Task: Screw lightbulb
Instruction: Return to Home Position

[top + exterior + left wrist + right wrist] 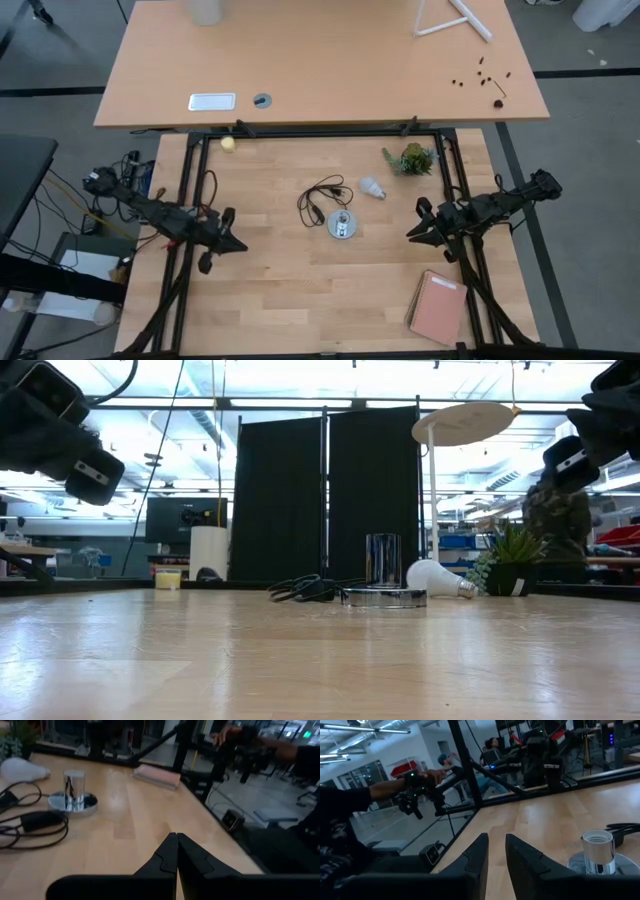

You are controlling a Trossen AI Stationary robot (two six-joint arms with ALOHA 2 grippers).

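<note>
A: Where is the lightbulb (373,187)?

B: Lying on its side just beside the socket (342,225), not yet screwed in.

A: And the claws?

B: Left gripper (229,240) and right gripper (417,229) hang clenched and empty, well apart from it.

A: Obstacles?

B: The black cord (322,198) and a plant (413,158) nearby; probably no hindrance.

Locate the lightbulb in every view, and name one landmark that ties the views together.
High view: lightbulb lying right of table centre, beside the potted plant.
Low view: lightbulb on its side, right of the socket.
Left wrist view: lightbulb at the far edge, beyond the socket.
Right wrist view: not in it.
Shared landmark: the socket, also in the right wrist view.
</note>
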